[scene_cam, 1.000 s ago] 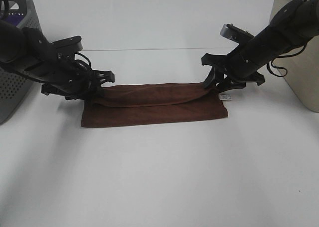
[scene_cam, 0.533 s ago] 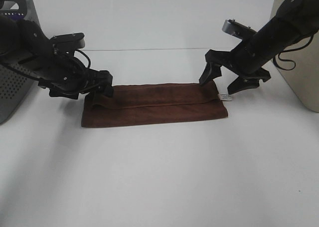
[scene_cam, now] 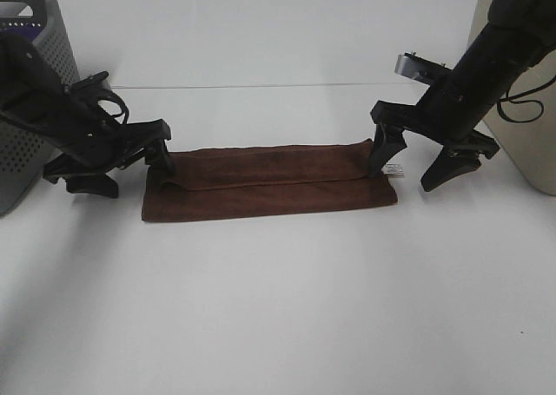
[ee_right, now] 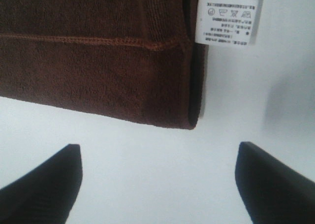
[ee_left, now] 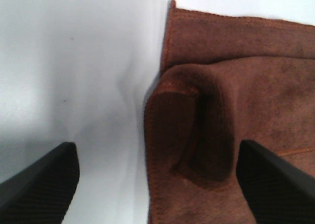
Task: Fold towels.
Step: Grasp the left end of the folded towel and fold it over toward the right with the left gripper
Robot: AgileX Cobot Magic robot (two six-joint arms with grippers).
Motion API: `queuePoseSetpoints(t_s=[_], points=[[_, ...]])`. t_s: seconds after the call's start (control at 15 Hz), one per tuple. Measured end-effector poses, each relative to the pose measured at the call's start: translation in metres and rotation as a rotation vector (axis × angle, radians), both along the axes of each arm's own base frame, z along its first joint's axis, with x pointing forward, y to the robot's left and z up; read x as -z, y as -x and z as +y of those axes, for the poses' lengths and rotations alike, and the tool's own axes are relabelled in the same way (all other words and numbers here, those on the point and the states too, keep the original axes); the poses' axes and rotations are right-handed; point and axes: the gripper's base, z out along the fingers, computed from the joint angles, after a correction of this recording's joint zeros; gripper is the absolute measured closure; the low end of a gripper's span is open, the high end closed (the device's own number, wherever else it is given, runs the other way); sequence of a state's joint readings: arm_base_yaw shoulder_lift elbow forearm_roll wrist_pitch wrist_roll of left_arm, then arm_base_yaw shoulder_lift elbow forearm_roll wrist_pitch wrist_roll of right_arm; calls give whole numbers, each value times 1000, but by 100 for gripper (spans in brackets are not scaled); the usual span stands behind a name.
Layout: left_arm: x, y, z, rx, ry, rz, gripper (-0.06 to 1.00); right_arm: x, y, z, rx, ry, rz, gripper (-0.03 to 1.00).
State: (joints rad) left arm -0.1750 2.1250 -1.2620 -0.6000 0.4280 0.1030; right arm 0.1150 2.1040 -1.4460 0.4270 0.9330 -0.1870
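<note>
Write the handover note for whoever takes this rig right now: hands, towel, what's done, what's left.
Left hand: open, empty, at the left end of the towel.
Right hand: open, empty, at the right end by the care tag.
The towel lies on the table as a long strip, top layer covering only the far part.
Done: one lengthwise fold.
Left: the left end is bunched; probably smooth it, then fold the strip end to end.
</note>
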Motion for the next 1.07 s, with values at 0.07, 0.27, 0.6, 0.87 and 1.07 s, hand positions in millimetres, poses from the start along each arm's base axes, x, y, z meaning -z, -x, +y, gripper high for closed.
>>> queuePoseSetpoints(t_s=[0.07, 0.27, 0.6, 0.87, 1.07], points=[[2, -5, -3, 0, 29, 4, 15, 0, 0, 0, 0, 0, 0, 15], [6, -22, -20, 51, 137, 49, 27, 0, 0, 0, 0, 0, 0, 15], [0, -24, -21, 103, 128, 108, 90, 0, 0, 0, 0, 0, 0, 15], [-50, -33, 10, 102, -32, 73, 91, 0, 0, 0, -1, 2, 0, 15], [-82, -39, 5, 121, -38, 69, 91, 0, 0, 0, -1, 2, 0, 15]])
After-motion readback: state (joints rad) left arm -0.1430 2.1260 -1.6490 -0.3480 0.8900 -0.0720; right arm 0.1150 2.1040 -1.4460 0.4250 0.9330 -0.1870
